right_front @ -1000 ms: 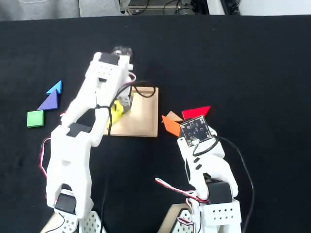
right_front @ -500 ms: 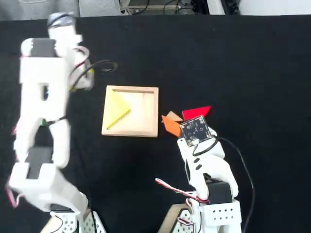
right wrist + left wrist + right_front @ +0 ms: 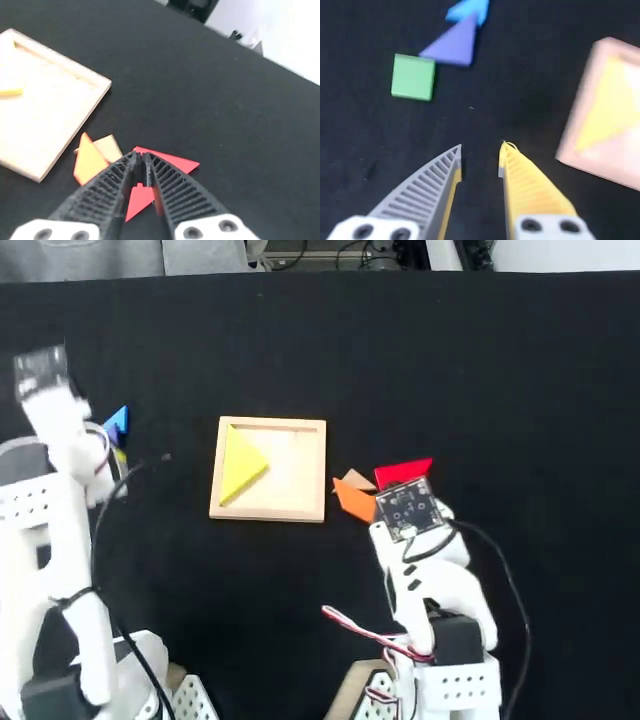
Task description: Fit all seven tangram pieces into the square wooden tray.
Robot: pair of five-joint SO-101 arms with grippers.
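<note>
One piece down: the yellow triangle (image 3: 240,468) now lies in the tray (image 3: 270,514), and the left fingers (image 3: 525,182), apart and empty, have swung to nine o'clock toward the green square (image 3: 413,76). Right fingers (image 3: 175,192) together above the red triangle (image 3: 183,161).

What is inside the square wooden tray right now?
One yellow triangular piece lies in the square wooden tray, against its left side; the rest is bare wood. Nothing covers the tray in the high view.
</note>
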